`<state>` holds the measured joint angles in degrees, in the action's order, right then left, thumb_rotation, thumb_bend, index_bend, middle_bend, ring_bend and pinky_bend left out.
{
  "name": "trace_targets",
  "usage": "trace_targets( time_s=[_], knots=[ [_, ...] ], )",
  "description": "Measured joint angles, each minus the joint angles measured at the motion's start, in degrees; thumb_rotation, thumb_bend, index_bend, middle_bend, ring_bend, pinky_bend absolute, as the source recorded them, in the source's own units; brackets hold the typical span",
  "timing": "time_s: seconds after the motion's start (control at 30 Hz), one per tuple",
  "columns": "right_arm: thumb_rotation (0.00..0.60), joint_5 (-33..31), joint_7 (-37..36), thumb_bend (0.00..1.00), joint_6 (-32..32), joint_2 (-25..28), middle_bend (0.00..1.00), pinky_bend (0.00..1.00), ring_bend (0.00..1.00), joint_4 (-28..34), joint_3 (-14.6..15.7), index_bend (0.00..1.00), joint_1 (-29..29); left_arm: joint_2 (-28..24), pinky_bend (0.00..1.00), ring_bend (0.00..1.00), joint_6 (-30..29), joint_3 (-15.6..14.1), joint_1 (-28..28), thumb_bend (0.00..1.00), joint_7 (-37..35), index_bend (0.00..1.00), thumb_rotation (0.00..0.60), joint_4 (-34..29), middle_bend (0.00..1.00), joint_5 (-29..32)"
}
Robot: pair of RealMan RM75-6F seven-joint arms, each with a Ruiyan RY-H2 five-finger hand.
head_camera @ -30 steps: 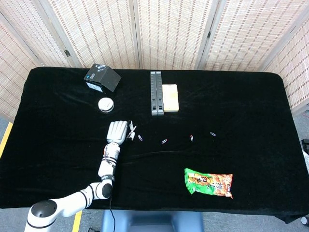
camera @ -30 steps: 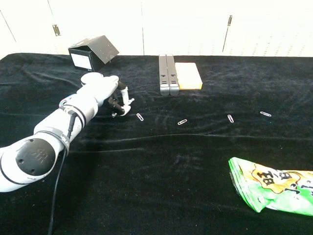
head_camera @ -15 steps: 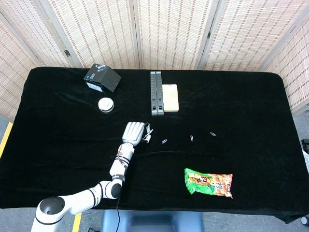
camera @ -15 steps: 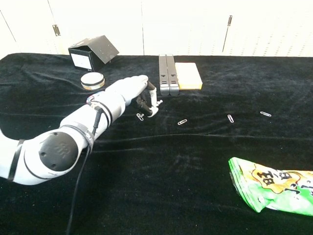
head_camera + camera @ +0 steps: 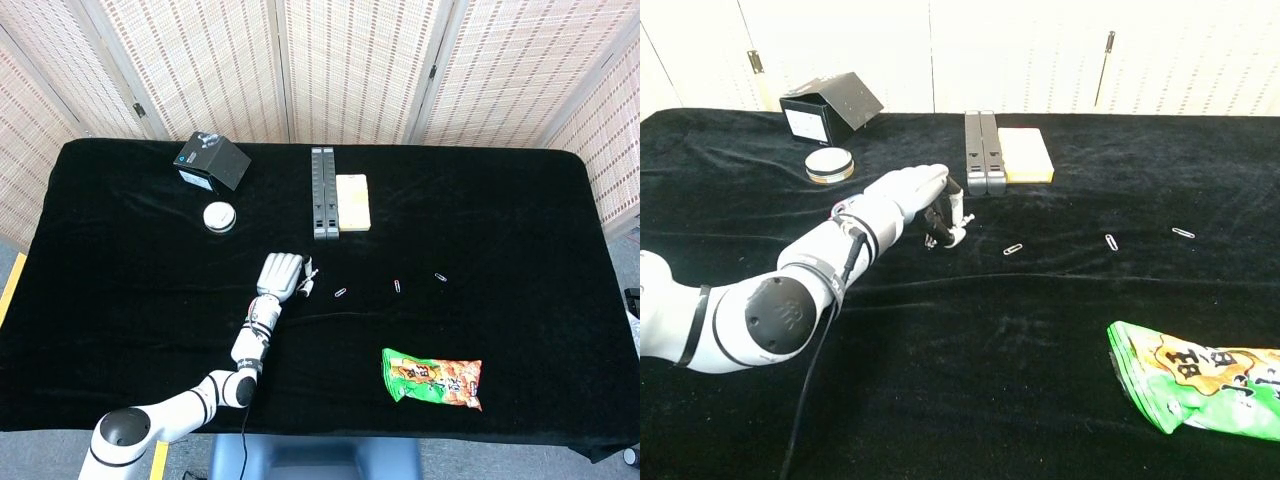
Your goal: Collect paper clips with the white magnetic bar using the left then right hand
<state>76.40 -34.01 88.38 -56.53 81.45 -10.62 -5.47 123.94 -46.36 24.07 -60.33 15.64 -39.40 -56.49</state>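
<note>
So left hand pinches white magnetic bar; sweep it low & slow toward next paper clip, tip near cloth.

The table was draped in matt black cloth with a soft, velvety nap that creased into low folds. At near right the snack bag looked like glossy crinkled plastic, while the left hand had a smooth, pale plastic shell.
</note>
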Motion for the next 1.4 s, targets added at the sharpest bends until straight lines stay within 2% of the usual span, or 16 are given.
trace_targets(
  time_s=[0.23,0.47,0.67,0.8,0.97,1.1,1.4],
  knots=[
    [0.6,-0.01,0.08,0.26,-0.47,-0.01,0.0,0.0,0.0,-0.15,-0.09,0.0,0.18,0.3,1.0,1.0,-0.33,-0.05,-0.37,0.7,-1.49,0.73,0.6,1.28,1.0,-1.11],
    [0.6,0.99,-0.15,0.26,-0.35,0.05,0.0,0.0,0.0,-0.05,-0.04,0.0,0.42,-0.62,1.0,1.0,-3.72,-0.66,1.2,0.7,-0.34,0.73,0.6,-2.64,1.0,-1.9],
    [0.6,3.39,-1.2,0.26,0.98,0.27,0.0,0.0,0.0,0.07,0.32,0.0,0.48,-2.0,1.0,1.0,-9.52,-2.6,4.96,0.7,4.04,0.72,0.6,-11.59,1.0,-2.29],
    [0.6,5.27,-2.89,0.26,2.74,0.49,0.0,0.0,0.0,-0.05,0.81,0.0,0.14,-2.54,1.0,1.0,-14.92,-4.84,7.94,0.7,9.97,0.72,0.6,-19.34,1.0,-2.59],
    [0.6,6.7,-5.36,0.26,5.36,0.61,0.0,0.0,0.0,-0.64,1.22,0.0,-0.76,-1.95,1.0,1.0,-19.99,-8.16,10.85,0.7,15.99,0.72,0.6,-25.59,1.0,-3.44],
    [0.6,7.36,-7.43,0.26,7.55,0.66,0.0,0.0,0.0,-1.58,1.52,0.0,-1.93,0.16,1.0,1.0,-20.84,-10.28,12.2,0.7,18.71,0.72,0.6,-26.47,1.0,-3.83],
    [0.6,8.02,-9.44,0.26,9.84,0.66,0.0,0.0,0.0,-3.07,1.96,0.0,-3.19,1.8,1.0,1.0,-22.72,-11.36,14.57,0.7,19.79,0.72,0.6,-26.68,1.0,-5.93]
  ],
)
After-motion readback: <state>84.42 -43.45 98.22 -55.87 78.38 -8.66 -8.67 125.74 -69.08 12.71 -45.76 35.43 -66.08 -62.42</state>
